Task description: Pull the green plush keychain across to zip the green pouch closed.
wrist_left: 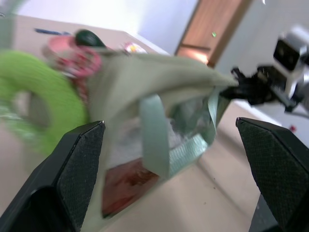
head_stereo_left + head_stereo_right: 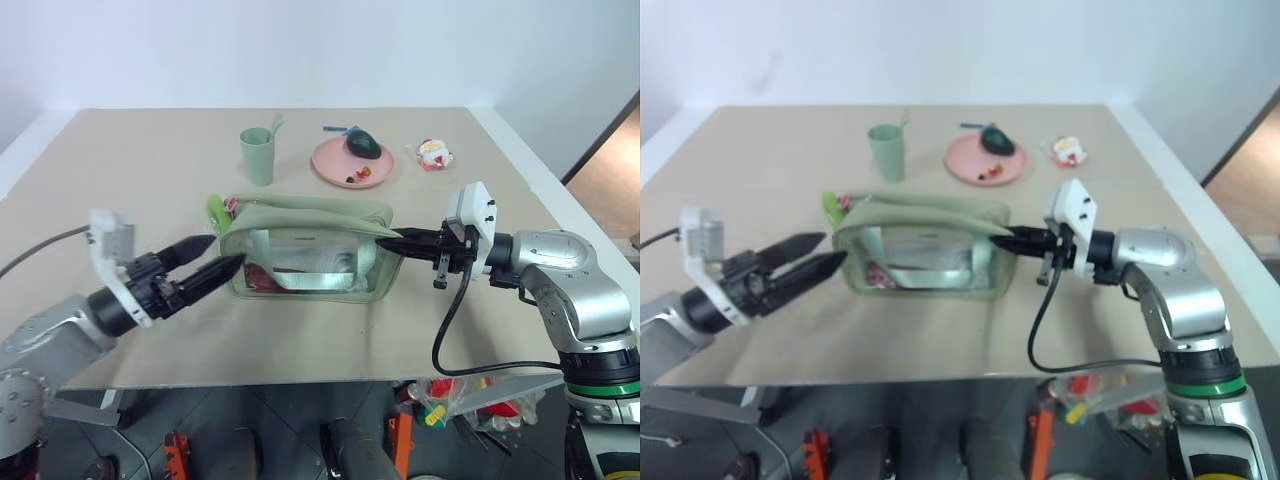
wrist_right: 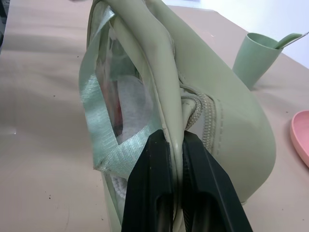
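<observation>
The green plush keychain [image 2: 216, 211], a fuzzy lime ring, hangs at the end of the green pouch [image 2: 305, 250] nearest our left pincer [image 2: 208, 262], just beyond and above its 2 fingertips. We judge it light, soft and squashy, likely to compress and slip under a loose pinch; the firmest hold looks to be across the ring's body close to the pink charm [image 1: 79, 60], where it joins the zipper pull. Our left pincer stands wide apart and empty, its fingertips [image 1: 77, 169] framing the pouch's near end in the left wrist view. The pouch itself looks limp and boxy, fabric with clear plastic windows and webbing straps, so we expect it to sag and drag unless anchored. Our right pincer [image 2: 395, 243] does that work, pressed together on the fabric ridge at the pouch's far end beside the zipper teeth. Beyond both pincers on the surface [image 2: 120, 170] sit a pale green cup [image 2: 258, 154], a pink plate [image 2: 335, 160] and a small toy [image 2: 434, 154].
</observation>
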### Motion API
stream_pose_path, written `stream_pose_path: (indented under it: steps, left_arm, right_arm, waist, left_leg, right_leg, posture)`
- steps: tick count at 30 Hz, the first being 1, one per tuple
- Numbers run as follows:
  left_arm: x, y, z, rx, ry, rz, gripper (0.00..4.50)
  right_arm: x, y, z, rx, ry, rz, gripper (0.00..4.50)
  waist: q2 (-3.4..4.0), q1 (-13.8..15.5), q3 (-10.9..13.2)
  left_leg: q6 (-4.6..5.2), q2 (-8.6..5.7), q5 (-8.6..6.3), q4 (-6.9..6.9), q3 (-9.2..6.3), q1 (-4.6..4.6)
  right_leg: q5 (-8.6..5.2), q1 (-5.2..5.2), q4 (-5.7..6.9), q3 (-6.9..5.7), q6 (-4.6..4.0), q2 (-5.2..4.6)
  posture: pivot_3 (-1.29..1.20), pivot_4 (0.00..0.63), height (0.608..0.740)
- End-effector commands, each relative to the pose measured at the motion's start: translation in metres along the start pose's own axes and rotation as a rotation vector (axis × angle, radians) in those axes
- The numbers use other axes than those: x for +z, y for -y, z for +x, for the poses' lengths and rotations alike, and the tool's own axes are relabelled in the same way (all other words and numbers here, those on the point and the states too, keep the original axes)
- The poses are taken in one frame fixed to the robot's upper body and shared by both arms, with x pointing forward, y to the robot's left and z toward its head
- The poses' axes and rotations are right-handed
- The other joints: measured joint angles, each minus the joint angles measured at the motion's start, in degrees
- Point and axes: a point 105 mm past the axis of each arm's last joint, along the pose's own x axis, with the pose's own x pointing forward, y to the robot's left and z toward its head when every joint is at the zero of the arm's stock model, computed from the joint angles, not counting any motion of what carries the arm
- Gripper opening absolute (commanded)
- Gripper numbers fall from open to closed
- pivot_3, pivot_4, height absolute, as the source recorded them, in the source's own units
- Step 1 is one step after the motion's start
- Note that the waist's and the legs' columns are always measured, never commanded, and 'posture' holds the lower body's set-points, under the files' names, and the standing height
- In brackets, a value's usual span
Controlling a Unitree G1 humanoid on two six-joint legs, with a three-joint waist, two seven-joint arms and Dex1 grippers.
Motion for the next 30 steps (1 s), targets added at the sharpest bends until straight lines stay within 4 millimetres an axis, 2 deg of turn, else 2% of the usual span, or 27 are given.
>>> stream_pose_path:
  steps: [1, 6, 10, 17, 25, 28, 30]
  left_arm:
    - [0.018, -0.017, -0.014, 0.092, 0.037, 0.087, 4.5]
    - [0.035, -0.058, -0.022, 0.282, 0.115, 0.161, 4.5]
    - [0.023, -0.085, -0.011, 0.361, 0.134, 0.051, 4.5]
    - [0.002, -0.101, 0.009, 0.343, 0.145, -0.081, 4.5]
    - [-0.013, -0.096, 0.03, 0.186, 0.096, -0.17, 4.5]
    - [-0.013, -0.098, 0.035, 0.166, 0.091, -0.174, 4.5]
    - [-0.013, -0.1, 0.038, 0.157, 0.092, -0.168, 3.97]
  right_arm:
    - [0.003, -0.003, 0.004, 0.022, 0.009, -0.026, 0.01]
    - [0.007, -0.006, 0.007, 0.04, 0.017, -0.035, 0.01]
    - [0.01, -0.011, 0.008, 0.051, 0.023, -0.046, 0.01]
    - [0.011, -0.014, 0.009, 0.054, 0.019, -0.055, 0.01]
    - [0.012, -0.012, 0.008, 0.043, 0.012, -0.072, 0.01]
    - [0.012, -0.012, 0.007, 0.042, 0.01, -0.075, 0.01]
    - [0.011, -0.012, 0.007, 0.038, 0.009, -0.077, 0.0]
  waist:
    - [0.0, -0.1, 0.0]
    - [-0.02, -0.1, 0.0]
    - [-0.01, -0.1, 0.0]
    - [-0.16, -0.2, 0.0]
    - [-0.17, -0.2, 0.0]
    - [-0.17, -0.2, 0.0]
    - [-0.17, -0.2, 0.0]
  left_leg:
    - [0.0, -0.02, 0.0, 0.0, 0.02, 0.06]
    - [0.0, -0.02, 0.0, -0.02, 0.01, 0.12]
    - [0.0, -0.01, 0.0, -0.06, 0.01, 0.13]
    - [-0.08, -0.01, -0.05, -0.14, 0.0, -0.01]
    - [-0.08, -0.01, -0.05, -0.18, -0.02, 0.0]
    - [-0.08, -0.02, -0.05, -0.16, 0.0, 0.01]
    - [-0.08, -0.03, -0.05, -0.16, 0.01, 0.01]
  right_leg:
    - [-0.01, 0.05, 0.0, 0.03, -0.01, -0.01]
    - [0.0, 0.05, -0.01, 0.03, -0.06, 0.02]
    - [0.01, 0.06, -0.01, 0.03, -0.07, 0.03]
    - [0.06, -0.04, -0.02, 0.02, 0.07, 0.04]
    - [0.07, -0.05, -0.01, 0.01, 0.1, 0.05]
    - [0.03, -0.03, -0.02, 0.03, 0.02, 0.04]
    - [0.04, -0.04, -0.02, 0.04, 0.04, 0.04]
  posture:
    - [0.0, 0.15, 0.74]
    - [0.0, 0.15, 0.74]
    - [0.0, 0.15, 0.74]
    - [0.0, 0.15, 0.74]
    - [0.0, 0.15, 0.74]
    - [0.0, 0.15, 0.74]
    - [0.0, 0.15, 0.74]
